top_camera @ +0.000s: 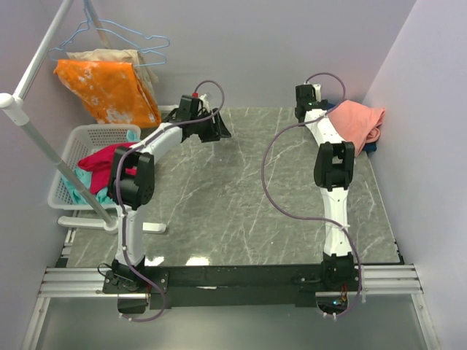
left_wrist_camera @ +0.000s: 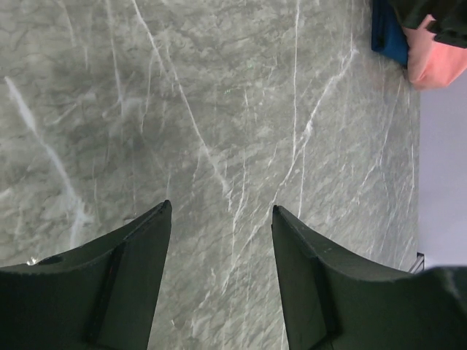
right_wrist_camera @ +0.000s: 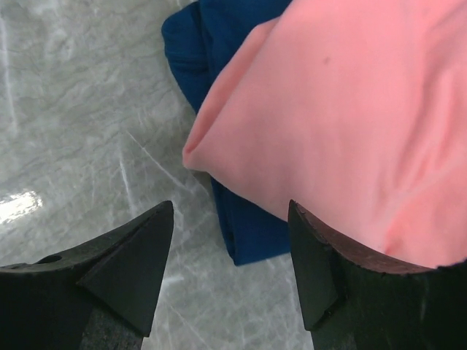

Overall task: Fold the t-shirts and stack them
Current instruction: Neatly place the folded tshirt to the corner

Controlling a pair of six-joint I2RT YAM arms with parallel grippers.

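The salmon-pink t-shirt (top_camera: 357,121) lies folded on top of the navy blue t-shirt (top_camera: 372,146) at the table's far right. In the right wrist view the pink t-shirt (right_wrist_camera: 350,124) fills the upper right, with the navy t-shirt (right_wrist_camera: 252,233) showing under its edge. My right gripper (top_camera: 306,93) is open and empty, just left of the stack; its jaws (right_wrist_camera: 232,211) frame the navy corner without touching it. My left gripper (top_camera: 219,131) is open and empty over bare table at the far left centre (left_wrist_camera: 221,211). The stack shows small in the left wrist view (left_wrist_camera: 430,51).
A white laundry basket (top_camera: 80,142) holding a magenta-red garment (top_camera: 106,159) and teal cloth stands at the left edge. An orange white-blotched cloth (top_camera: 109,91) hangs on a rack with hangers at the back left. A white rack pole (top_camera: 44,142) slants over the basket.
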